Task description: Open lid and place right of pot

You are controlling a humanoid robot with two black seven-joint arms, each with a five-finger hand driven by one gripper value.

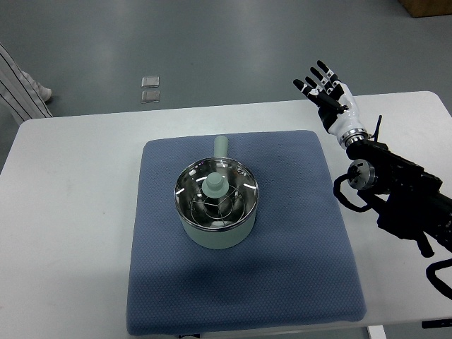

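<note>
Pot (pixel 216 212) sits near the middle of the frame on a blue mat (pixel 296 268), its pale green handle (pixel 220 146) pointing toward the top edge. Its glass lid (pixel 233 194) is on, rimmed in metal, with a pale green knob (pixel 215 185) at the centre. The mat lies on a white table (pixel 70 212) and covers most of the middle of it.

At the upper right, the right hand (pixel 332 99) hovers above the table's far edge, just beyond the mat's upper right corner and well apart from the pot. Its fingers (pixel 319 76) are spread apart and hold nothing, the tips pointing toward the upper left. The black forearm (pixel 402 198) runs down to the right edge of the frame.

Grey floor fills the top of the frame, where two small square tiles (pixel 150 89) lie one above the other. At the upper left edge a bit of striped cloth (pixel 18 85) shows, with a light shoe (pixel 44 92) just beside it.
</note>
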